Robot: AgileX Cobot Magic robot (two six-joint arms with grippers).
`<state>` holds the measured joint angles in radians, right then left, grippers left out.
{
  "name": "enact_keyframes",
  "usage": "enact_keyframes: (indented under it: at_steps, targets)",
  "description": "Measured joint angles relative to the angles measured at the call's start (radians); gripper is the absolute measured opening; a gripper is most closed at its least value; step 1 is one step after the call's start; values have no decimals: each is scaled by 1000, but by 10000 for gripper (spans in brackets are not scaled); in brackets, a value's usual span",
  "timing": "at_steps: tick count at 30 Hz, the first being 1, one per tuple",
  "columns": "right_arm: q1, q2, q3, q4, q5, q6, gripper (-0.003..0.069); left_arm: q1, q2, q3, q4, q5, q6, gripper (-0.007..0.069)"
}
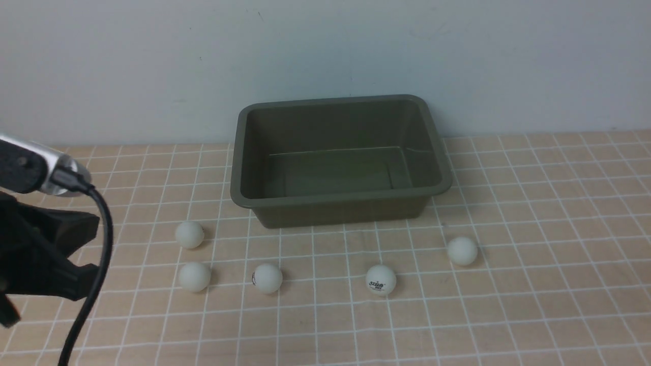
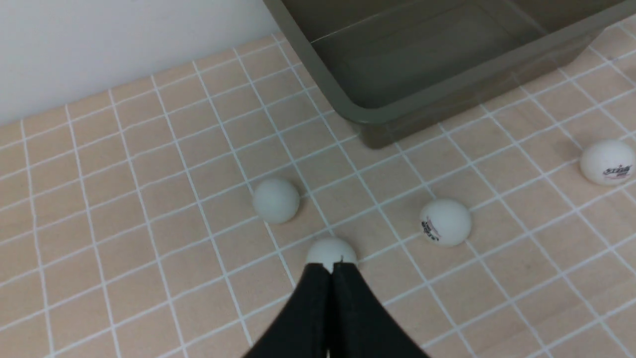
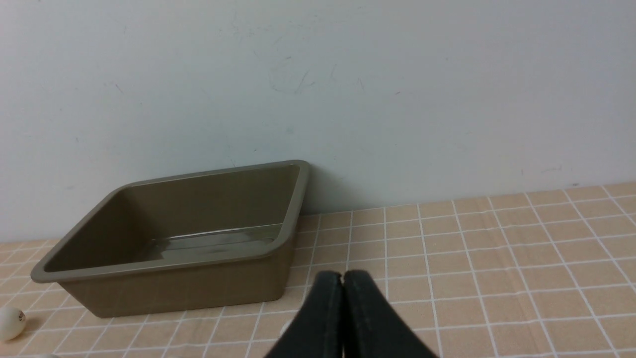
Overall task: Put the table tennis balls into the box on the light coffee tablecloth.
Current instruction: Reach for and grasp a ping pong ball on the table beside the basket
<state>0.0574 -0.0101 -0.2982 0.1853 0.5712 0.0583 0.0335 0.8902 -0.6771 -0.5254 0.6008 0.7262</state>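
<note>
Left claw [image 2: 332,267] was closed and empty, aimed at the nearest ball [image 2: 330,250], so I needed to open wide and centre before squeezing; right claw [image 3: 343,277] closed too.

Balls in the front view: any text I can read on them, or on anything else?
"STIGA", roughly: fourth ball from left; smaller line beneath blurred.
Dark print on middle ball: too small to read.
No text visible on other balls, box, cloth.
</note>
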Motion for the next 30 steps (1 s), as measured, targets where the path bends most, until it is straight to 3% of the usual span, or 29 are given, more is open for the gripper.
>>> enact_keyframes:
  at_steps: [6,13,22,30]
  targets:
    - [0,0,0,0,3,0,-14,0,178,0,-25,-26,48,85]
    - [0,0,0,1,15,0,-14,0,372,-52,-72,-57,53,286]
    - [0,0,0,1,15,0,-14,0,580,-242,-64,86,-136,309]
    - [0,0,0,0,15,0,-14,0,706,-323,49,141,-303,309]
